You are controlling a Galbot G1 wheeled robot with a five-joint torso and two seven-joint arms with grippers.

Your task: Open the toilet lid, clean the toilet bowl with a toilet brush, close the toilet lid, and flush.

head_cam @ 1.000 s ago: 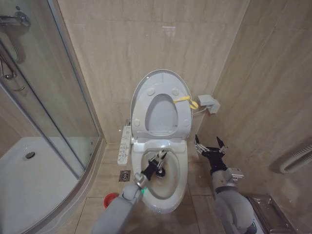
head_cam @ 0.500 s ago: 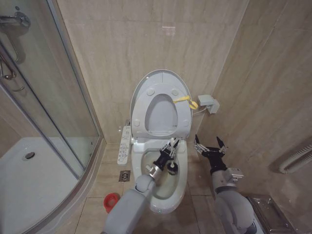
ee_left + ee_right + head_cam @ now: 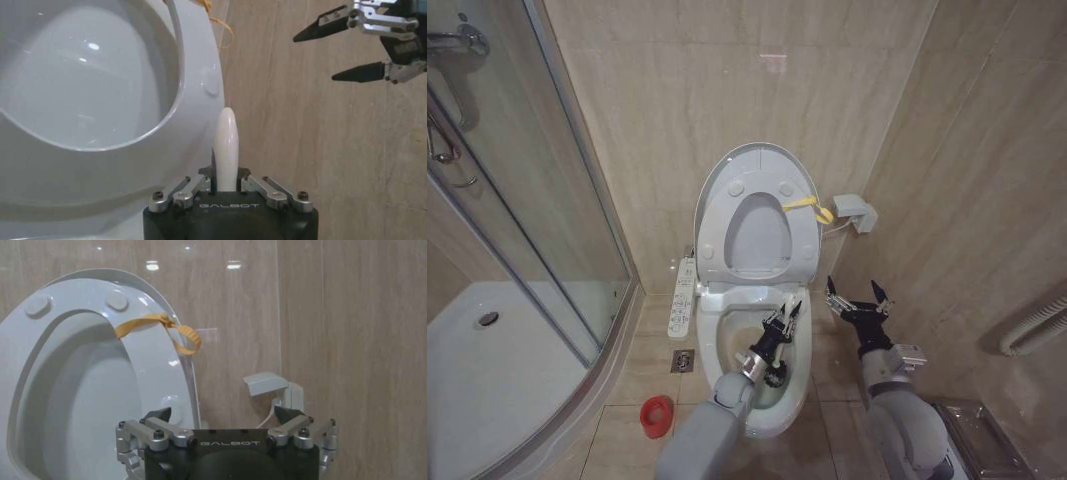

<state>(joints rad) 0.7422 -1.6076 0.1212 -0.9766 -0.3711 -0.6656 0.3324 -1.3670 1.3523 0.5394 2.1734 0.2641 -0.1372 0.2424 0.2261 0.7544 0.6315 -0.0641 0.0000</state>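
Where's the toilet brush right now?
In the head view, the toilet brush is in the left gripper, its dark head down inside the toilet bowl, below the raised toilet lid.

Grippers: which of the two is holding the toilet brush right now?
The left gripper, over the toilet bowl, is shut on the toilet brush; the right gripper hangs open beside the bowl.

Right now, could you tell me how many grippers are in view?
2: the left gripper over the toilet bowl, clamping the toilet brush; the right gripper open, beside the bowl.
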